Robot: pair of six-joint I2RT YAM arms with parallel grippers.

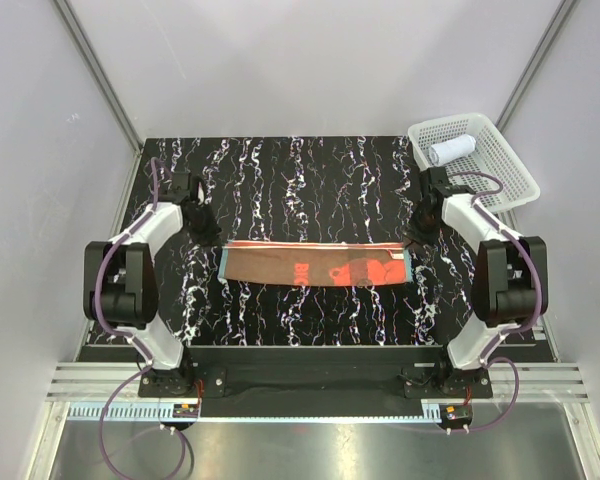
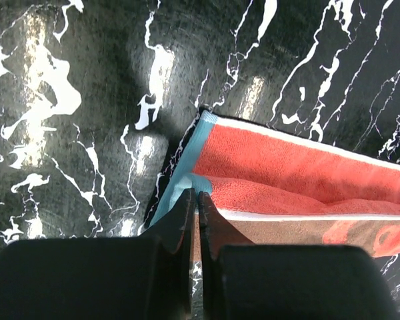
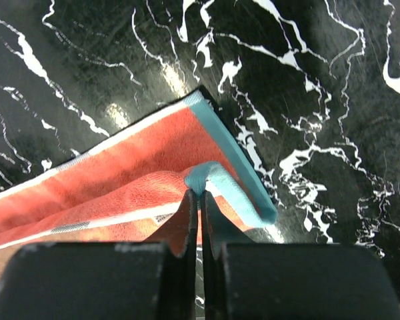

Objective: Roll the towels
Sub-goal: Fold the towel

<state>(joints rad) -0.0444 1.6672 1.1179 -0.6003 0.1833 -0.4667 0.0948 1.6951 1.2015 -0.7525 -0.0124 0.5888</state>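
Note:
The orange-red towel (image 1: 315,267) lies as a long strip folded lengthwise across the middle of the table, brown side up, with teal edging at both ends. My left gripper (image 1: 216,240) is at its left end, shut on the teal-edged far corner (image 2: 187,181) of the upper layer. In the left wrist view the orange pile (image 2: 287,167) runs off to the right. My right gripper (image 1: 412,243) is at the right end, shut on the puckered teal corner (image 3: 203,177), which is lifted a little off the layer below (image 3: 133,160). The white towel (image 1: 452,150) lies rolled in the basket.
A white mesh basket (image 1: 500,180) stands at the table's far right corner, overhanging the edge. The table top (image 1: 310,190) is black with white veining. Grey walls and metal frame posts close in the left, right and back.

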